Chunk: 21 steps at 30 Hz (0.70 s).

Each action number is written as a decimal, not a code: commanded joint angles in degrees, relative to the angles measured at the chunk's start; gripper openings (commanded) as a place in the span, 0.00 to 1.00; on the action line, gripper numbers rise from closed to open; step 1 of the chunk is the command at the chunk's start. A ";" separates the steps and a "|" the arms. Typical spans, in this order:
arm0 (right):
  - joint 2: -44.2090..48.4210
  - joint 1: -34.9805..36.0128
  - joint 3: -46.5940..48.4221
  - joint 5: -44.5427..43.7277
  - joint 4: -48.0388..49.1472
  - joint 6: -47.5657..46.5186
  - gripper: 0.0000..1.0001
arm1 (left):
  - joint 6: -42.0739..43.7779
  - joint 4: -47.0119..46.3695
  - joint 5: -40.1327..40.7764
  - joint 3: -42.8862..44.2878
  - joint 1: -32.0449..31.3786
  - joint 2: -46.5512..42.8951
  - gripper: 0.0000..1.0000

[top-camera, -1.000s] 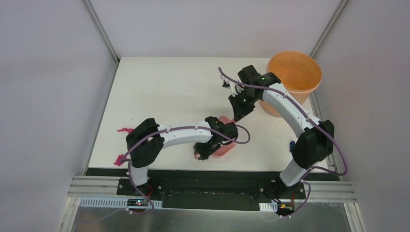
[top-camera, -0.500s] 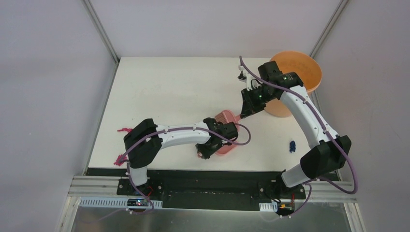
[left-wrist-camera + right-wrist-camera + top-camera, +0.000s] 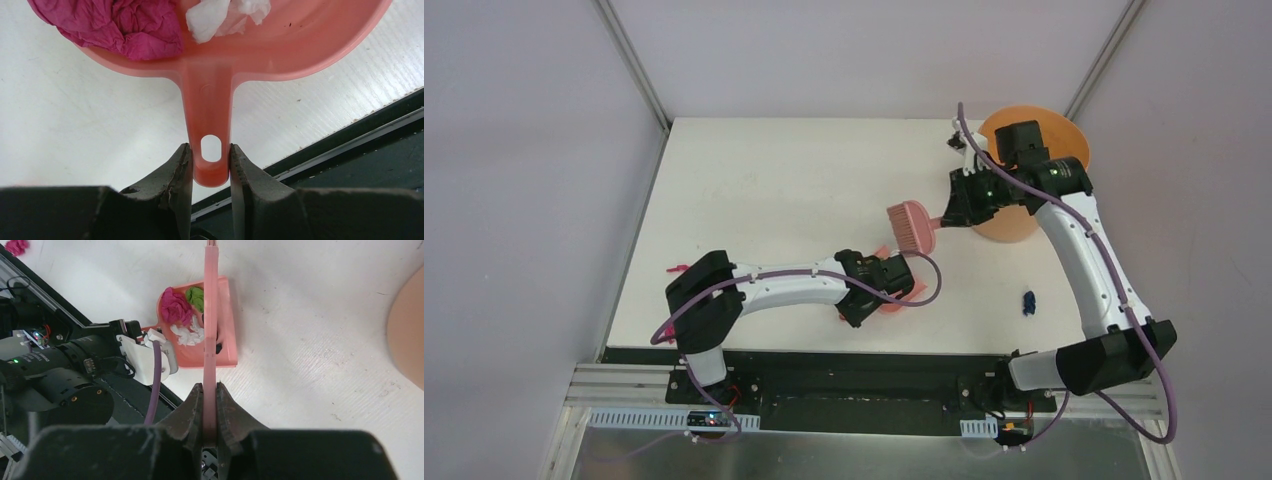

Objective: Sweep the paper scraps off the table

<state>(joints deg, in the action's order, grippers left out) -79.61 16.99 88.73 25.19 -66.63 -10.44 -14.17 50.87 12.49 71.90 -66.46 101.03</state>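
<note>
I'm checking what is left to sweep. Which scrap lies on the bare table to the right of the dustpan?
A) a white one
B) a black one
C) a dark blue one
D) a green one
C: the top view shows a dark blue scrap alone on the table, while the green scrap and white scrap sit inside the dustpan.

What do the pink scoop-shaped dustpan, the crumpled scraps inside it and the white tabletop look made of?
Pink scoop-shaped dustpan: moulded plastic, probably; smooth, slightly glossy, faintly translucent, with a moulded hanging hole. Crumpled magenta scrap and white scrap: thin tissue-like paper, matte, sharply creased. White tabletop: matte board with fine linear grain, likely laminate or painted wood; cannot tell which.
</note>
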 commanded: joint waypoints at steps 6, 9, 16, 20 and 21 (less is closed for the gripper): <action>11.52 -7.64 -3.50 -0.69 1.63 3.80 0.00 | -0.99 -0.82 2.33 -0.20 -0.88 -4.62 0.00; 16.15 -15.65 -10.48 7.58 6.02 8.37 0.00 | -0.70 0.72 4.91 -0.19 -0.79 -7.29 0.00; 30.38 -19.28 -29.79 9.72 19.91 10.29 0.00 | -1.11 6.46 6.23 1.70 -0.82 -14.37 0.00; 38.02 -19.28 -37.32 4.77 22.19 12.61 0.00 | -1.26 11.37 8.80 6.38 -0.53 -17.00 0.00; 38.89 -19.26 -38.08 4.07 21.10 11.88 0.00 | -1.10 12.19 9.73 7.89 -0.58 -17.17 0.00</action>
<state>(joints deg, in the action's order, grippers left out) -46.02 -2.02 53.32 31.22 -51.90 -0.32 -14.37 58.74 17.58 73.45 -66.81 87.33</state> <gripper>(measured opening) 0.111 0.278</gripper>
